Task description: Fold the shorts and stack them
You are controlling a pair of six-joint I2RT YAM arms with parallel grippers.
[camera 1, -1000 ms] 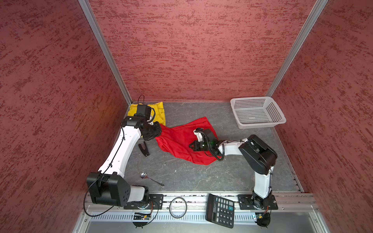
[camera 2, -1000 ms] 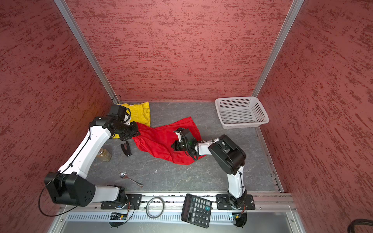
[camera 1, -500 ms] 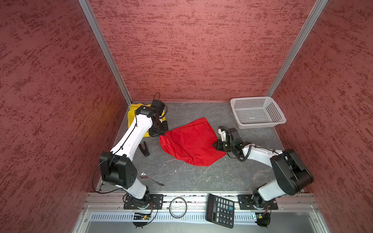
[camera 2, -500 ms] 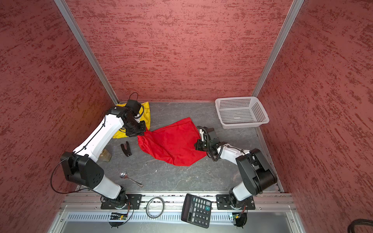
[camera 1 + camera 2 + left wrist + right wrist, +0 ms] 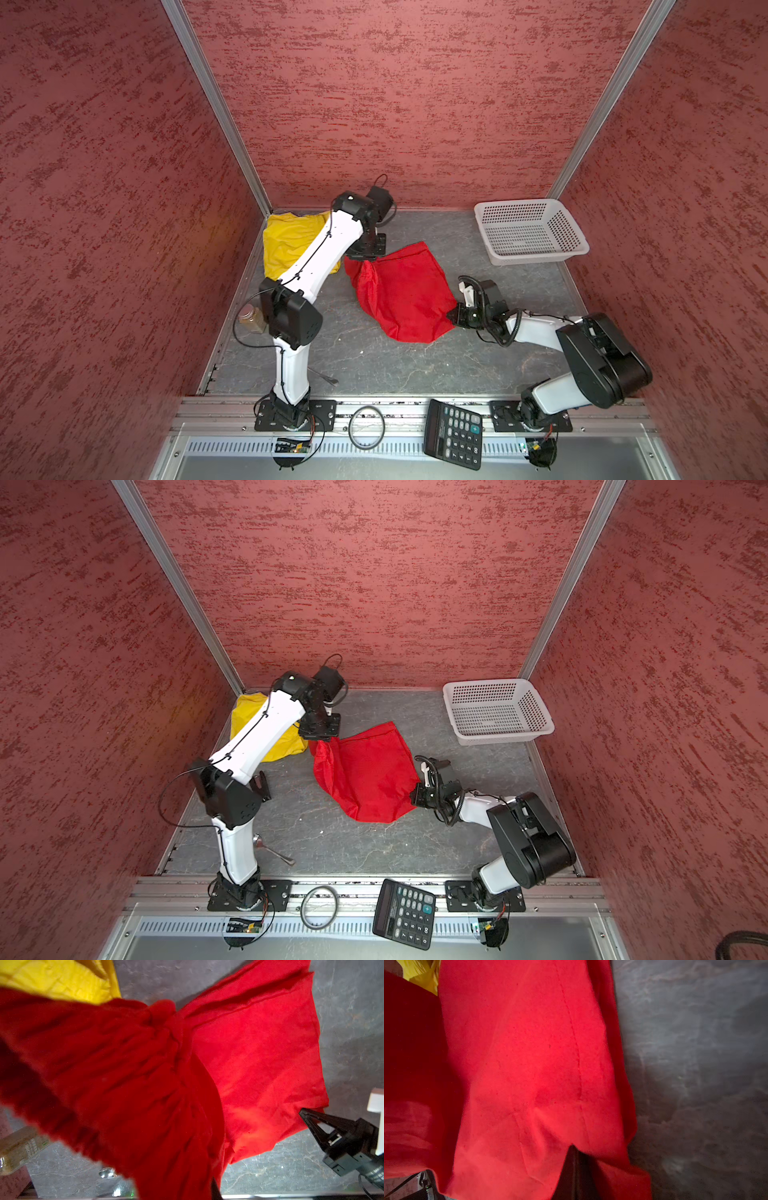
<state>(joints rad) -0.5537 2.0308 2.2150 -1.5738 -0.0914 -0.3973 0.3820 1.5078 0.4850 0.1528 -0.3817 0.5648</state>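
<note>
Red shorts point(image 5: 399, 291) sprawl mid-table, yellow shorts point(image 5: 286, 245) folded at their ten o'clock. Left gripper point(image 5: 365, 259) pinches the eleven o'clock corner, right gripper point(image 5: 451, 318) is clamped on the four o'clock hem. It's thin, limp cloth that will likely sag, so corners and waistband look the best holds.
</note>
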